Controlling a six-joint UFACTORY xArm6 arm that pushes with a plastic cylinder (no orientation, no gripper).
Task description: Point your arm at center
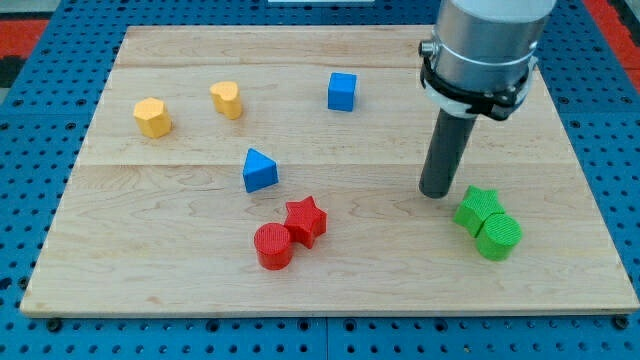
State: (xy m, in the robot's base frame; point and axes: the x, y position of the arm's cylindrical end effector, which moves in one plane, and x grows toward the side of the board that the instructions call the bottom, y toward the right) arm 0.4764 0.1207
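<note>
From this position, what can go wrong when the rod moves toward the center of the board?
1. My tip stands just left of the green star; a drift rightward would probably push it.
2. The red star and blue triangle lie near the center; overshooting might knock them.

Pale wooden board (pixel 330 290) with visible plank seams and grain, evenly lit — no hard shadows. Resting on a blue perforated surface (pixel 40 340), dotted with rows of small holes. Red patches at the view's top corners — too little showing to identify.
</note>
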